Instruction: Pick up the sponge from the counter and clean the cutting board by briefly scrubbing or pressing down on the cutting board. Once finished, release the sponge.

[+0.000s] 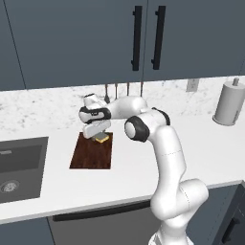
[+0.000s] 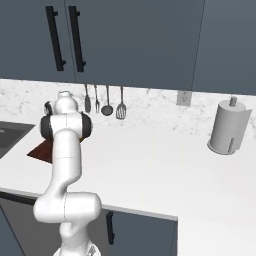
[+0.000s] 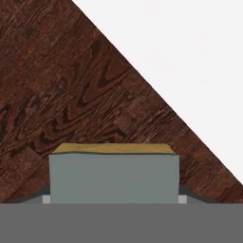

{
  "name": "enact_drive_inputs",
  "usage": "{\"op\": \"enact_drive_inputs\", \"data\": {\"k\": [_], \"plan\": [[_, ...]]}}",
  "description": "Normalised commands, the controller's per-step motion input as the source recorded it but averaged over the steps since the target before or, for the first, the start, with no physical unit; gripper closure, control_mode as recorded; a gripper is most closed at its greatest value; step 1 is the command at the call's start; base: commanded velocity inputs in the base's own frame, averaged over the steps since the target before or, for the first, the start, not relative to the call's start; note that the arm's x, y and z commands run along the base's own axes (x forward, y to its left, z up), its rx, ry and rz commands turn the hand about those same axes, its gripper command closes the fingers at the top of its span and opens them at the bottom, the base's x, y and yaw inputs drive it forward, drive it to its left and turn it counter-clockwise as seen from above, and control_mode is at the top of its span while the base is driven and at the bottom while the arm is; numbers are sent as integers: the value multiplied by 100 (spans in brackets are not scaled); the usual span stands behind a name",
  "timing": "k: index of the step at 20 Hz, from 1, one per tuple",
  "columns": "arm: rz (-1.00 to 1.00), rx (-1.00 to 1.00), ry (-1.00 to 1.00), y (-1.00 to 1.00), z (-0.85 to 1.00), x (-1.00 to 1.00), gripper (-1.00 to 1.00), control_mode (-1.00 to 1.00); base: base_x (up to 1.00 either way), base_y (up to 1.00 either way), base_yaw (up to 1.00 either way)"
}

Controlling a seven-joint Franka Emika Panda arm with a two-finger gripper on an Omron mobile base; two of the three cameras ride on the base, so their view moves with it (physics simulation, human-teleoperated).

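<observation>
We see our arm rise from the near edge of the white surface and bend left over the board. Our hand hangs over the board's far end, its fingers closed on the sponge, which sits on or just above the dark wood. Beyond, utensils hang on the marble wall, and a paper roll stands far right.

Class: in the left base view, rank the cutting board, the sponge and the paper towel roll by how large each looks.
1. cutting board, largest.
2. paper towel roll. It stands farther back, so its real size is less certain.
3. sponge, smallest, partly hidden under the gripper.
</observation>
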Motion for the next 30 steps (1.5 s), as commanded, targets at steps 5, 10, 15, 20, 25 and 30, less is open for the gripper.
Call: {"op": "enact_drive_inputs", "data": {"k": [5,10,15,20,25,30], "plan": [[0,0,4,2,-28,-26,100,-100,0,0,0],[0,0,1,2,-19,-40,100,-100,0,0,0],[0,2,0,1,-2,-67,100,-100,0,0,0],[0,2,0,2,0,-73,100,-100,0,0,0],[0,0,0,10,-6,-61,100,-100,0,0,0],[0,0,0,23,-12,-48,100,-100,0,0,0]]}}
